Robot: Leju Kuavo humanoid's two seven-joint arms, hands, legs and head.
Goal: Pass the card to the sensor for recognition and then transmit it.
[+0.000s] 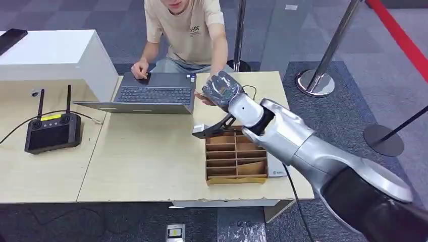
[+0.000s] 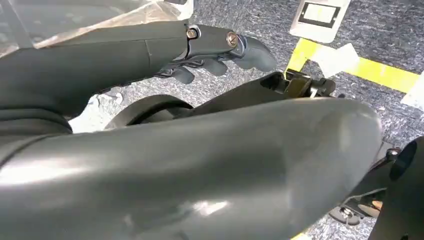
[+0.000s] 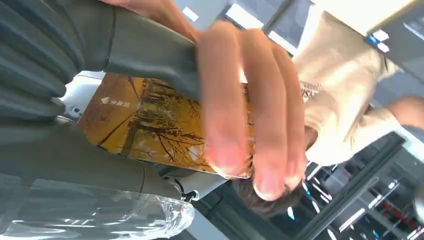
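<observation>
Card [image 3: 150, 125], orange-gold with a bare-tree print and small white characters near one corner, pinched in the right hand [image 1: 220, 89] between the thick grey thumb [image 3: 145, 50] and the darker fingers [image 3: 75, 160]. Also grasped on its outer end by a person's hand [image 3: 250, 110], fingers wrapped over the card's face and blurred. Raised above the far edge of the tabletop [image 1: 151, 156], just right of the open laptop [image 1: 151, 93], with the silver right arm [image 1: 303, 141] stretched forward from the lower right. Met there, in the head view, by the person's hand [image 1: 204, 98] touching the robot's hand from below. Just beneath the wrist, a brown cardboard organiser [image 1: 235, 159] with slotted compartments, lying on the tabletop beside a flat grey pad [image 1: 276, 169] at its right side. Across the tabletop, a seated person in a beige T-shirt [image 1: 189, 30], other hand on the laptop's far left corner. On the adjoining tabletop to the left, a black remote controller [image 1: 53, 131] with two antennas and a yellow label; behind it, a white box [image 1: 55, 55]. To the right, stanchion posts [image 1: 323, 65] on grey carpet. Left hand [image 2: 215, 50] hanging low over carpet marked with yellow tape [image 2: 370, 72], dark fingers curled inward around nothing.
</observation>
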